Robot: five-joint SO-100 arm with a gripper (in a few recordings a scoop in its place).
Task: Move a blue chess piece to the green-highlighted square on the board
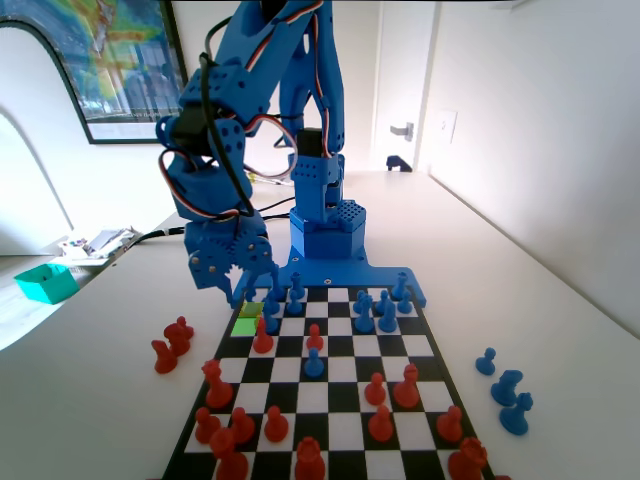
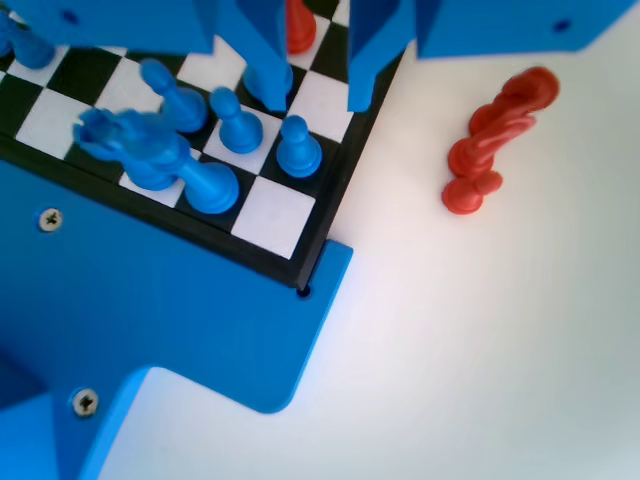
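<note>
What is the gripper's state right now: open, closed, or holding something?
Gripper: open, holding nothing; its jaws hang apart above the board edge, near a blue pawn.

White walls surround a white table (image 1: 90, 330); a framed picture (image 1: 120, 65) hangs left of a door (image 1: 400, 85).

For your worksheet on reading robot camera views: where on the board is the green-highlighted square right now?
In the fixed view, the green-highlighted square lies at the board's left edge near the far end, just below the pincer, with a red pawn beside it.
</note>
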